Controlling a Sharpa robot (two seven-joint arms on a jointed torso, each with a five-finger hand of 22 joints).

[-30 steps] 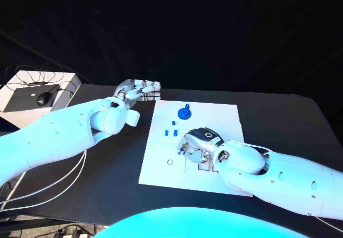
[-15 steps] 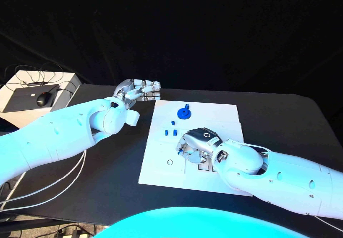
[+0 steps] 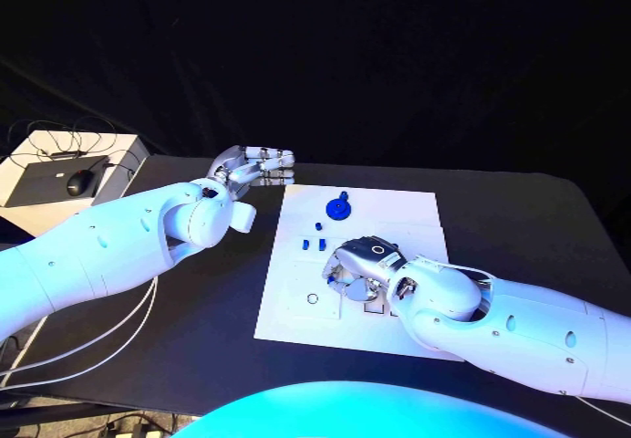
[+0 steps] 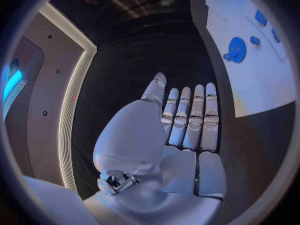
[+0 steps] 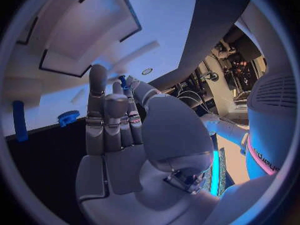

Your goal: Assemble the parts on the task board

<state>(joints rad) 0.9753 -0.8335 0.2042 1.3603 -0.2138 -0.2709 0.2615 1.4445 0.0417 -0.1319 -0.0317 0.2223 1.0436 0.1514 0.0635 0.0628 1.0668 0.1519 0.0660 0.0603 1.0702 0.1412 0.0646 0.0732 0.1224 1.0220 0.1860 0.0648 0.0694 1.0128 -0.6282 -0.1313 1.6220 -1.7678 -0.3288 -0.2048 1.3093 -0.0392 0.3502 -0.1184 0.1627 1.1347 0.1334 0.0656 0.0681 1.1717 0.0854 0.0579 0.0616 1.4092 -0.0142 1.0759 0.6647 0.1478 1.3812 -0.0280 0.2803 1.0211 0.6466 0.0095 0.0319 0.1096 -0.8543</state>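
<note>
While the left hand [image 3: 253, 166] is waiting empty with straight fingers, the right hand [image 3: 357, 269] is pinching a small blue part [image 5: 123, 81] above the task board [image 3: 296, 315], probably needing careful alignment next.

My silver hands [image 3: 259, 165] reach from white arms [image 3: 118, 237] over a black table [image 3: 197, 310]; the board [image 3: 296, 315] is white, its parts [image 3: 339, 208] blue.

The left hand [image 4: 178, 135] holds nothing; its fingers [image 4: 199, 116] lie straight, side by side, over the black table [image 4: 134, 60]. Beyond the fingertips a corner of the white task board [image 4: 262, 80] shows. On it lies a round blue part [image 4: 235, 49] with a small blue piece [image 4: 255, 40] just beside it, and more small blue pieces [image 4: 261, 18] farther along
</note>
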